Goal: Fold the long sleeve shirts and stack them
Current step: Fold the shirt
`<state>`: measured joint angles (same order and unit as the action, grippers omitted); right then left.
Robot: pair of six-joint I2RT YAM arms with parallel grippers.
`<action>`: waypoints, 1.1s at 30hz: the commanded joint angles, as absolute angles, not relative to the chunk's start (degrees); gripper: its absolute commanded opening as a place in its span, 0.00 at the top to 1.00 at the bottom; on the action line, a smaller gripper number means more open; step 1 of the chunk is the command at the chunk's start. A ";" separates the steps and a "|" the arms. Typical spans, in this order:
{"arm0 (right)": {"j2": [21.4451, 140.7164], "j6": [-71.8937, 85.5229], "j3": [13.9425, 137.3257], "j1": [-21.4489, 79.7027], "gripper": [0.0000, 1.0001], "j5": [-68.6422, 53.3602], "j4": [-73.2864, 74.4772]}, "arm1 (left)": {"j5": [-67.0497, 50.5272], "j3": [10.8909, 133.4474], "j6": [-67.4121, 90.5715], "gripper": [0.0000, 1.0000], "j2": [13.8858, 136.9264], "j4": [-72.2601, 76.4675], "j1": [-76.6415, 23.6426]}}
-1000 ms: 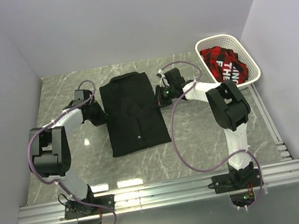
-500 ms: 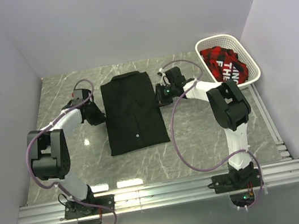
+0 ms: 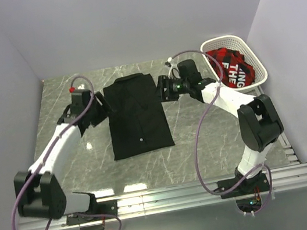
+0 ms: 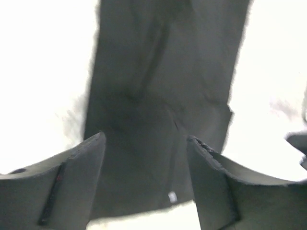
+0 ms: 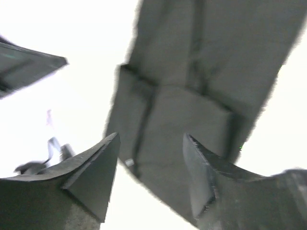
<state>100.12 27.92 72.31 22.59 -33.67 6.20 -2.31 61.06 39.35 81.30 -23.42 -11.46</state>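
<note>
A: Grey fingers (image 4: 76,163) of the left hand (image 4: 146,139) stand wide apart with nothing between them. Right hand (image 5: 151,139) is the same: wide and empty.

B: Where is the shirt relative to them?

A: Shirt (image 3: 137,115) lies flat on the table (image 3: 203,130), folded to a narrow panel, collar at the far end, buttons up. Left hand hangs just beside its left edge near the collar end. Right hand is opposite, just beside the right edge. The top view shows no contact. In the wrist views the cloth lies below and ahead of the fingers.

B: Why flank it like that?

A: Judgement: sleeves look tucked in, so the side folds are done. Open hands on either side suit a fresh grip for a lengthwise fold.

B: Further out?

A: Basket (image 3: 257,77) at far right, well apart, holds red cloth (image 3: 226,61).
</note>
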 commanded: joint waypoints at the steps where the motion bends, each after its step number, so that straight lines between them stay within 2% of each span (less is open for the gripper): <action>1: 98.00 30.76 67.68 26.78 0.32 -43.67 1.85 | -2.80 54.42 42.80 0.30 75.33 -24.88 -14.58; 3: 98.52 32.94 65.93 30.73 0.29 -46.22 0.09 | -4.65 49.08 46.04 0.40 72.53 -23.56 -16.42; 11: 107.04 39.72 71.18 40.59 0.28 -48.78 -8.70 | -6.68 37.80 49.39 0.56 69.51 -18.99 -18.63; 17: 118.37 44.29 75.23 41.05 0.28 -48.87 -10.11 | -7.73 37.27 50.71 0.61 76.44 -17.58 -18.63; 21: 125.49 49.37 71.30 39.20 0.29 -49.92 -16.23 | -9.14 35.78 51.50 0.64 80.23 -16.70 -18.55; 27: 127.18 54.32 65.31 34.90 0.28 -51.59 -24.70 | -10.63 32.79 53.26 0.68 81.74 -14.94 -18.02; 33: 123.67 51.50 70.47 34.10 0.28 -51.24 -20.75 | -9.93 33.13 53.00 0.69 81.12 -15.73 -17.93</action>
<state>125.25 54.08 67.70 35.38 -55.13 -23.81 -11.42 34.81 53.47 80.20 -12.75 -18.20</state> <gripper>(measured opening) 0.710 0.314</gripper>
